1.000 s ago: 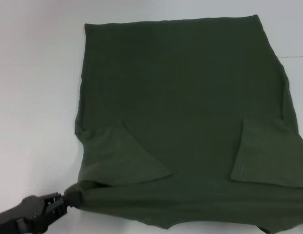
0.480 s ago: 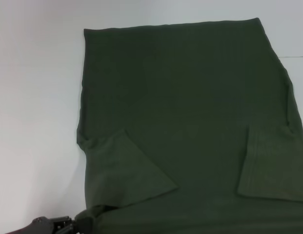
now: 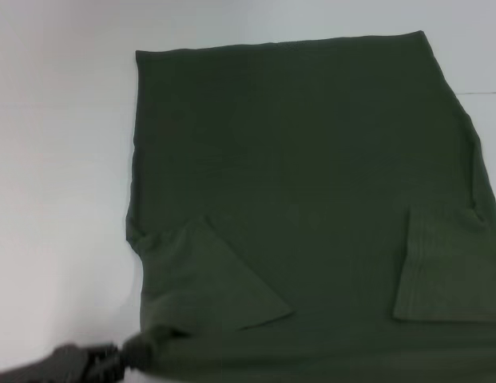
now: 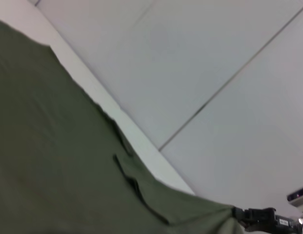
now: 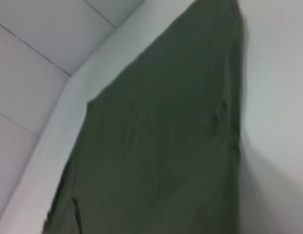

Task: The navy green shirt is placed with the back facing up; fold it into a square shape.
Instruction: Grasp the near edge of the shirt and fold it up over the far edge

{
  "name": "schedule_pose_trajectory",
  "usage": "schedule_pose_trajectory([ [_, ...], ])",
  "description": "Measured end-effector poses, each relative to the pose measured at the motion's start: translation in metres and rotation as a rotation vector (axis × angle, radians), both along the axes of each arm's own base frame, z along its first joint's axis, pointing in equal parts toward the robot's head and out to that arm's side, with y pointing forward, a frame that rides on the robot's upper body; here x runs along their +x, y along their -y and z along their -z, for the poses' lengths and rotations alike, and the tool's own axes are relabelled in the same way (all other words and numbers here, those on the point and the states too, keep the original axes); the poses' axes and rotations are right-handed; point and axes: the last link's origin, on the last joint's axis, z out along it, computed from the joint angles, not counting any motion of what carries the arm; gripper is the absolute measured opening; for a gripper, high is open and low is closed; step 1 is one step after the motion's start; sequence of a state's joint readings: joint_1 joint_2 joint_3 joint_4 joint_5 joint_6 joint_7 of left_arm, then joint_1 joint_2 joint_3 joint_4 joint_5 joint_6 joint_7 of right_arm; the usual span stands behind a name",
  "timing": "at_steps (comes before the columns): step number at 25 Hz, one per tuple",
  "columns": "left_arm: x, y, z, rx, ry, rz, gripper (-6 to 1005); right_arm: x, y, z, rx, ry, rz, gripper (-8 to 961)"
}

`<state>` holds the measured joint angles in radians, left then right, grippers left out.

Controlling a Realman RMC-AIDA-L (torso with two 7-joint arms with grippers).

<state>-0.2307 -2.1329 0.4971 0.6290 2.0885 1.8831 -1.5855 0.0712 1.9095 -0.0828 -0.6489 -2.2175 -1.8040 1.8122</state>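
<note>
The navy green shirt (image 3: 303, 199) lies spread back-up across the white table (image 3: 56, 199), both short sleeves already folded inward onto its body. The left gripper (image 3: 112, 363) sits at the shirt's near left corner, pinched closed on a bunched bit of fabric there; the cloth gathers into a tight twist at its tip. The right gripper is out of sight in the head view, but the left wrist view shows it closed on the cloth, and its wrist camera looks along the shirt's right edge.

The likeliest trouble is the small pinch: with so little cloth held, the corner could slip free as it is lifted. A one-sided pull would also drag the shirt askew and shake the left sleeve out of its fold, spoiling the square.

The table is smooth, pale and matte. In the wrist views, light grey wall panels with thin seams rise behind the shirt's far edge.
</note>
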Motion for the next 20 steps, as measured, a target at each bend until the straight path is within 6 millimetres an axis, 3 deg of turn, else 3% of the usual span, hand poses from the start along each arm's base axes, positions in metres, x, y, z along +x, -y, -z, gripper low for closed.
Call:
schedule_pose_trajectory([
  [7,0.018,-0.051,-0.013,0.102,0.012,0.013,70,-0.016,-0.046,-0.011,0.040,-0.014,-0.085,46],
  [11,0.033,-0.092,-0.013,0.154,-0.017,-0.004,70,-0.031,-0.087,-0.015,0.055,-0.013,-0.132,46],
  [12,0.038,-0.104,-0.011,0.165,-0.029,-0.005,70,-0.037,-0.108,-0.017,0.069,0.004,-0.147,46],
  [13,0.043,-0.114,-0.010,0.174,-0.039,-0.004,70,-0.037,-0.108,-0.017,0.069,0.004,-0.147,46],
  [15,0.053,-0.132,-0.006,0.192,-0.061,-0.006,70,-0.044,-0.129,-0.019,0.081,0.025,-0.159,46],
  [17,0.060,-0.148,-0.003,0.214,-0.086,-0.017,71,-0.055,-0.161,-0.020,0.099,0.066,-0.175,46],
  [18,0.064,-0.157,-0.002,0.228,-0.100,-0.024,71,-0.055,-0.161,-0.020,0.099,0.066,-0.175,46],
  [20,0.071,-0.174,0.000,0.261,-0.130,-0.042,71,-0.062,-0.180,-0.018,0.109,0.094,-0.178,46],
])
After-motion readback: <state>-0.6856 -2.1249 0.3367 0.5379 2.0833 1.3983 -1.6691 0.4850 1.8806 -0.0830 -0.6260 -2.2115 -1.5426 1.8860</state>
